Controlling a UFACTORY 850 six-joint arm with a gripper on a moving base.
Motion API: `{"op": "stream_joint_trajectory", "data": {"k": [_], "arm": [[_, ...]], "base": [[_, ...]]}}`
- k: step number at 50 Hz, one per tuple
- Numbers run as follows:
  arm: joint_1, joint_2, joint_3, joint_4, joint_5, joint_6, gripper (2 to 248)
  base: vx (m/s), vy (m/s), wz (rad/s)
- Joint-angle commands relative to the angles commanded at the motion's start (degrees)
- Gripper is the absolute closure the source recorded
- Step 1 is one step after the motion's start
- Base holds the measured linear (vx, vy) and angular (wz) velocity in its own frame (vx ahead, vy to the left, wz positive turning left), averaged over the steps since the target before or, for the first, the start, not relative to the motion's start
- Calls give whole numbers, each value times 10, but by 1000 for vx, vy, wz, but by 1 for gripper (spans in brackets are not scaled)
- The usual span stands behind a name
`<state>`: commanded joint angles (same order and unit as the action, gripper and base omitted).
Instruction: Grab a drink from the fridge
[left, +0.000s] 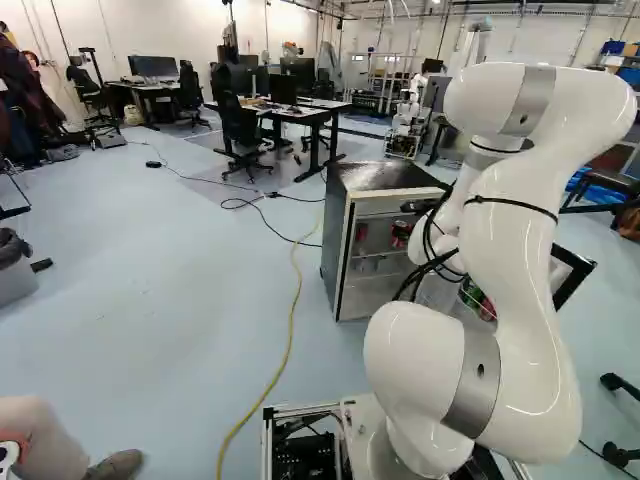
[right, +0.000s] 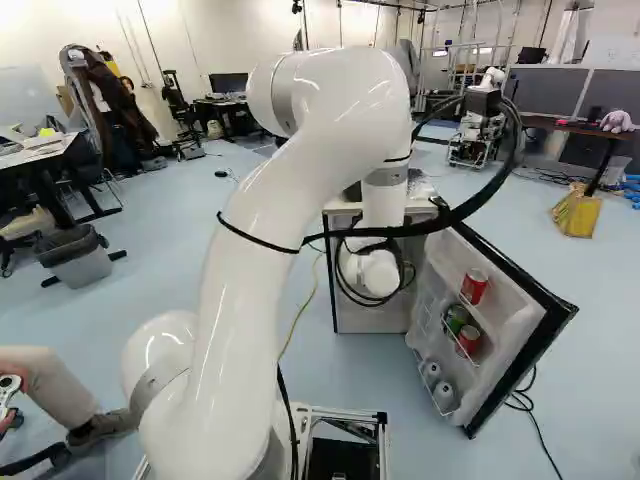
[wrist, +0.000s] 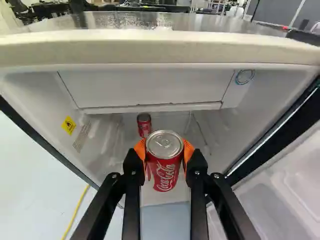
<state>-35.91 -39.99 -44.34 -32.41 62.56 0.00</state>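
In the wrist view my gripper (wrist: 164, 151) is shut on a red can (wrist: 165, 169), its orange pads pressing from both sides. The can is upright at the front of the open fridge (wrist: 150, 48). Another red can (wrist: 144, 125) stands deeper inside, beyond the held one. The left base view shows the fridge (left: 338, 250) beside my wrist, with red in its opening; the arm partly hides it there, and the fingers cannot be made out.
The fridge door (right: 541, 318) stands wide open to the right; its racks hold a red can (right: 474, 286), a green can (right: 457, 319) and other items. A yellow cable (left: 290, 345) crosses the floor. Desks (left: 310, 108) and another robot (left: 405, 128) are farther back. A person's leg (left: 40, 440) shows at the left.
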Motion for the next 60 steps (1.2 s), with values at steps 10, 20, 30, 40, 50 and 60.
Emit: {"op": "stream_joint_trajectory", "data": {"k": [10,20,30,40,50,60], "arm": [[0,30,26,12,0,0,157],[3,61,54,24,0,0,157],[5,93,81,36,0,0,157],[8,125,107,48,0,0,157],[11,157,132,60,0,0,157],[14,189,156,70,0,0,157]], "base": [[0,0,0],[0,0,0],[0,0,0],[0,0,0],[0,0,0],[0,0,0]]}}
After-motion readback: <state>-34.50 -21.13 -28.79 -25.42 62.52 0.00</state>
